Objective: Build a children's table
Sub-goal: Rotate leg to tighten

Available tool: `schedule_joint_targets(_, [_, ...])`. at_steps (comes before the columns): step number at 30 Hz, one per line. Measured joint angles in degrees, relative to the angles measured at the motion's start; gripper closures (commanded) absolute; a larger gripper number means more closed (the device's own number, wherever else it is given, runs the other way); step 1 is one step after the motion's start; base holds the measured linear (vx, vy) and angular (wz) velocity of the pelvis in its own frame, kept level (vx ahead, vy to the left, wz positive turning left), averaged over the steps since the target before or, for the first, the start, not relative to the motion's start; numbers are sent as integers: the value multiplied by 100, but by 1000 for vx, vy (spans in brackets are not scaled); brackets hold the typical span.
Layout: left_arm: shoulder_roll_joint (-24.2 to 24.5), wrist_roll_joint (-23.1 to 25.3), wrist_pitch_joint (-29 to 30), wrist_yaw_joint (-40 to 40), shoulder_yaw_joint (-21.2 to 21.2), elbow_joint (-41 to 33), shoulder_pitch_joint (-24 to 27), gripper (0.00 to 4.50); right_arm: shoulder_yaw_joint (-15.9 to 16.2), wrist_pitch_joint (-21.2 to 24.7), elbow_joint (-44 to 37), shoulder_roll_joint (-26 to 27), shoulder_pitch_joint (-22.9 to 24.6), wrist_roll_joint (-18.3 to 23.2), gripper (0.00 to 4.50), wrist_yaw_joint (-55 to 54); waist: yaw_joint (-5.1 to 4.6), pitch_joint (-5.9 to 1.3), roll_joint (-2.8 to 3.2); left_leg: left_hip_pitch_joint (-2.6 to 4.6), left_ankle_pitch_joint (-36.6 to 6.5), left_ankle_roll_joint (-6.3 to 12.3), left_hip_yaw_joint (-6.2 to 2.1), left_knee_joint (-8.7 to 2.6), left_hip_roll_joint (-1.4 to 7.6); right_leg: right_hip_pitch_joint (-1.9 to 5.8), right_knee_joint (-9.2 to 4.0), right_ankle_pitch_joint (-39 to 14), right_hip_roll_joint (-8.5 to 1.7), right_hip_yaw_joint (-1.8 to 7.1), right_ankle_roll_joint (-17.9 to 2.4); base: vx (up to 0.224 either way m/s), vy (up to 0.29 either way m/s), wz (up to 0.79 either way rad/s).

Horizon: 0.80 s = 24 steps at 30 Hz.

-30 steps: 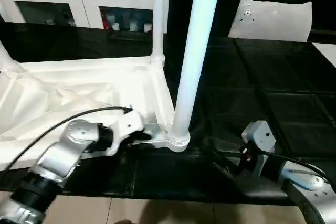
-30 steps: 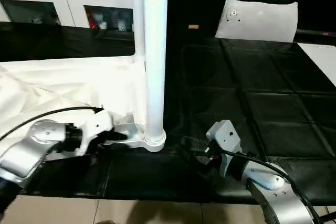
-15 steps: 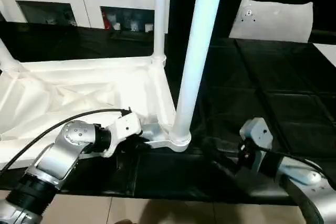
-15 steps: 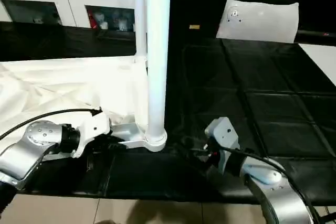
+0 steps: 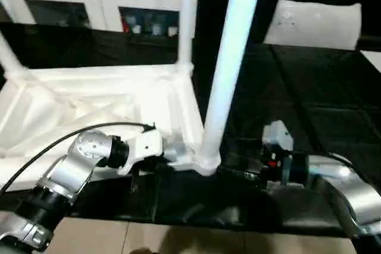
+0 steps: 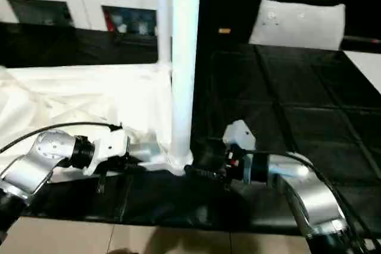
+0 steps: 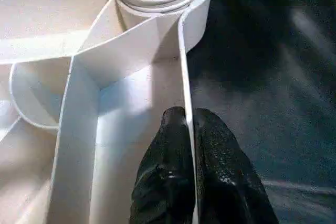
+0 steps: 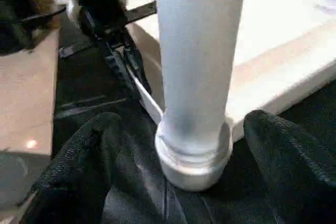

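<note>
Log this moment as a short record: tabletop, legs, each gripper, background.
tabletop: upside down on the black mat, ribbed underside up
near leg: upright in the near corner socket
far leg: upright in the far corner socket
left gripper: shut on the tabletop's side wall beside the near socket
right gripper: open, fingers either side of the near leg's base
background: white sheet on the mat; white cabinet

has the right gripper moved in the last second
Yes. The right gripper has closed in on the near corner leg; its open fingers now flank the leg's base, where earlier a gap of black mat separated them.
</note>
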Motion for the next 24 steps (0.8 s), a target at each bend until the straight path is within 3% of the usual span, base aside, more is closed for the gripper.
schedule_joint_targets(4, [-47,50,-215,-302,-169,81,-149,450,262,-173,362,-22,-280,-151,121,361,162,5,-21,-6,3,4,7,9,2,1,1,0,-9,-7,0,0,0,0])
schedule_joint_targets(7, [-58,63,-364,-484,-267,118,-213,450,401,-224,502,-21,-349,-168,148,605,221,5,-32,-11,5,10,17,15,2,1,1,2,-16,-8,-3,0,0,0])
schedule_joint_targets(14, [-99,93,-549,-625,-317,199,-267,450,567,-257,788,11,-545,-204,218,1002,235,4,-45,-12,11,15,19,20,3,1,11,8,-19,-9,-6,0,0,0])
schedule_joint_targets(24, [-181,54,-543,-650,-233,373,-299,450,601,-240,912,44,-653,-235,251,1091,233,4,-45,-5,7,-7,21,20,6,0,24,12,-18,-9,-9,0,0,0])
